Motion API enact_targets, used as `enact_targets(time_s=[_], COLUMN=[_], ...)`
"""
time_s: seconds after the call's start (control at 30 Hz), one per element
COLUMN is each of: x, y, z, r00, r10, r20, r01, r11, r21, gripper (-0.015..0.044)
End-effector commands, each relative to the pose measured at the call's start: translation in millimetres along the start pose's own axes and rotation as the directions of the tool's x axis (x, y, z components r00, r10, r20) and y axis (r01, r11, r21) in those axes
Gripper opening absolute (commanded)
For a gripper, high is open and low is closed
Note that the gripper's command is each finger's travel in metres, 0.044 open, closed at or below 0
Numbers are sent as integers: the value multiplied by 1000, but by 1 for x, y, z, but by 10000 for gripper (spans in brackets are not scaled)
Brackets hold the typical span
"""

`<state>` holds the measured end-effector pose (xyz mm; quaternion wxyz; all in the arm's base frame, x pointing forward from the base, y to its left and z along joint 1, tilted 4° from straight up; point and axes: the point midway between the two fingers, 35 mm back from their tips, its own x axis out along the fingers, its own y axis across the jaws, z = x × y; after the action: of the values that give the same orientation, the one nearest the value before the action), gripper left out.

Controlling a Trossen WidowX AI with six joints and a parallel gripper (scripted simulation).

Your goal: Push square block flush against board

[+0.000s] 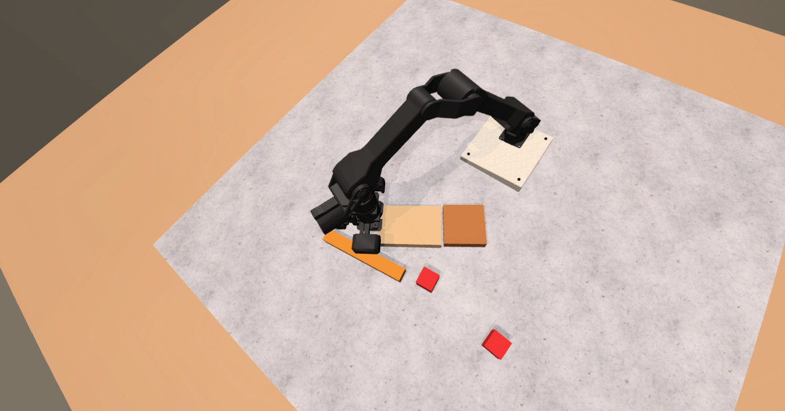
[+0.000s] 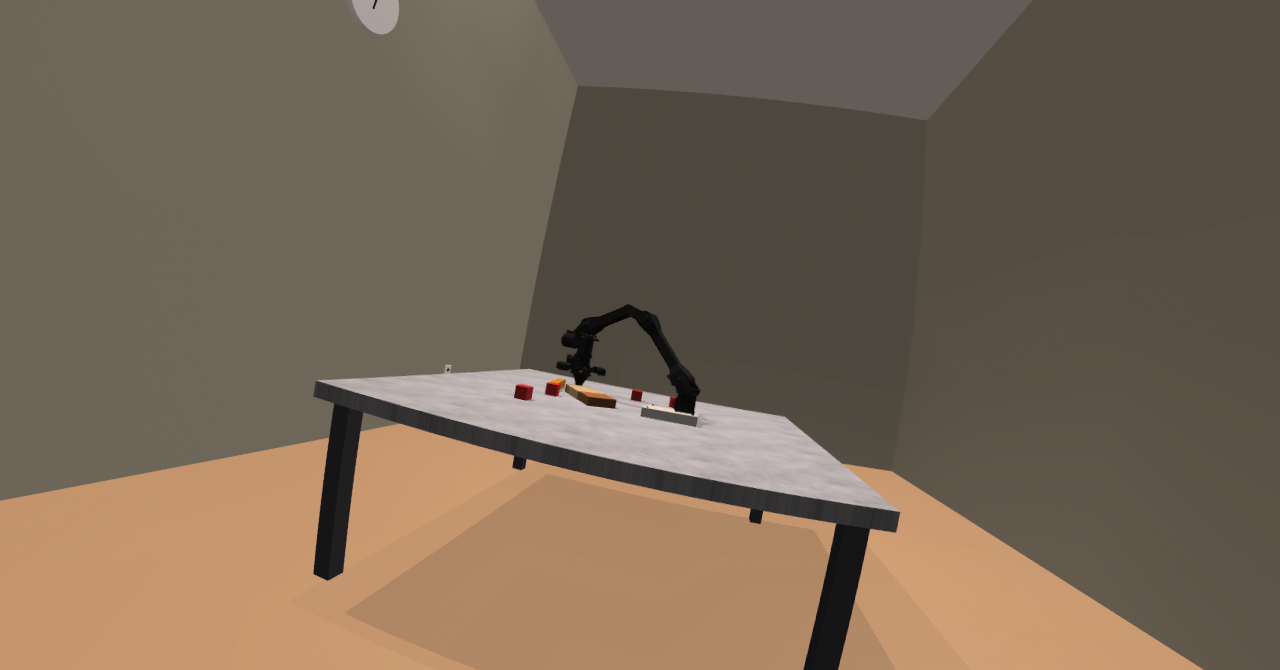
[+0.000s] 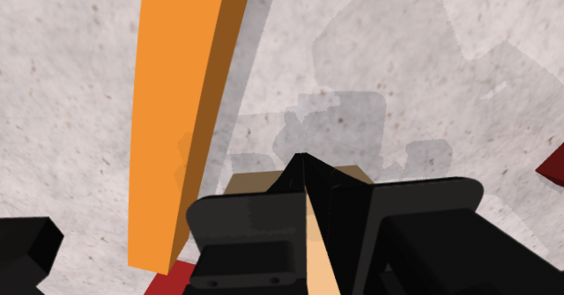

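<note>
The light tan board (image 1: 414,226) (image 2: 580,391) (image 3: 321,260) lies flat. The brown-orange square block (image 1: 464,225) (image 2: 601,402) lies flat at its right end in the top view. Their facing sides look parallel with a very thin gap between them; whether they touch is unclear. Their long front and back edges look nearly even. My gripper (image 2: 580,383) (image 3: 300,158) is shut and empty, low at the board's end farthest from the block. In the top view the arm hides the fingertips and that board end. Contact with the board cannot be told.
An orange bar (image 1: 387,268) (image 3: 172,110) lies slantwise beside the gripper. Red cubes (image 1: 427,279) (image 1: 497,344) lie on the bar's side of the board, and others (image 2: 636,395) (image 3: 555,167) on the opposite side. The arm stands on a cream base plate (image 1: 493,161) (image 2: 666,414).
</note>
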<state>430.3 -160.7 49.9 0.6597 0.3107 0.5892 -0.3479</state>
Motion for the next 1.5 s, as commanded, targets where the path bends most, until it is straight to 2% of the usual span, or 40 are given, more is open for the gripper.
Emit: enact_targets(time_s=[0.0,0.27,1.47], x=[1,1,-7], y=[2,2,1], z=[-11,-17,34], r00=[1000,1000,1000], r10=[0,0,-3], r20=[-14,-14,-7], r01=[0,0,3], r11=[1000,1000,1000], r21=[-5,-5,-3], gripper=[0,0,0])
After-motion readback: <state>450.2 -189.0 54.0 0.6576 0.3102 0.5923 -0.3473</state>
